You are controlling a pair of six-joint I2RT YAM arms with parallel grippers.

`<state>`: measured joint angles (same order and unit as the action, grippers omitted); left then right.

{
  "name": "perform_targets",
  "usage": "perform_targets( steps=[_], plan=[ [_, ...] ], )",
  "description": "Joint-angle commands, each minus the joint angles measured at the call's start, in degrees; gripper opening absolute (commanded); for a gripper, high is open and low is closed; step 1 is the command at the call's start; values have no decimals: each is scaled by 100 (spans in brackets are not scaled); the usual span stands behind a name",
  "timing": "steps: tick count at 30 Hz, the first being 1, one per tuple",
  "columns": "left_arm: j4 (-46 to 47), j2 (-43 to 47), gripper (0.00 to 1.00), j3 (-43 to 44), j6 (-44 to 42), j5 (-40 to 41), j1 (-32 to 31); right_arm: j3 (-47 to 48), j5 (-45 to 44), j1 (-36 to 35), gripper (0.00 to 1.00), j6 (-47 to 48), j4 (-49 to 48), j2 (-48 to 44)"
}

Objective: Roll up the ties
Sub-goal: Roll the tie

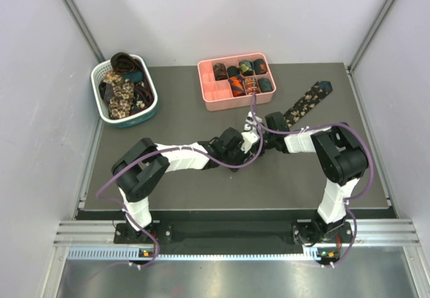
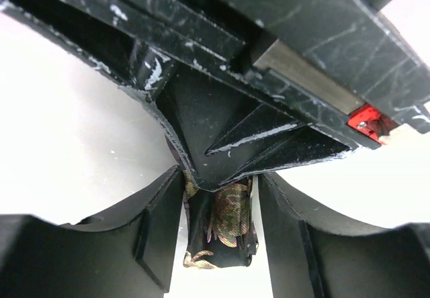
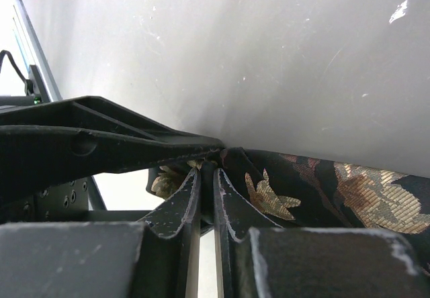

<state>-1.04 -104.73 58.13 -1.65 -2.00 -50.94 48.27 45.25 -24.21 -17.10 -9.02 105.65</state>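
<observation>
On the dark counter (image 1: 181,117), a floral tie (image 1: 308,102) lies on a diagonal, running from the centre out to the far right. Both arms meet at its near end. The right fingers (image 3: 180,211) are clenched on the fabric, while the left fingers (image 2: 158,234) stand released astride the folded end, best placed to roll it.
</observation>
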Motion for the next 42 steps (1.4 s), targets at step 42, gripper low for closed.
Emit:
perform_targets(
  steps=[42],
  plan=[
    [-1206, -540, 29, -47, 95, -178, -21, -1826, -1833, 1094, 37, -848, -390, -3355]
  ],
)
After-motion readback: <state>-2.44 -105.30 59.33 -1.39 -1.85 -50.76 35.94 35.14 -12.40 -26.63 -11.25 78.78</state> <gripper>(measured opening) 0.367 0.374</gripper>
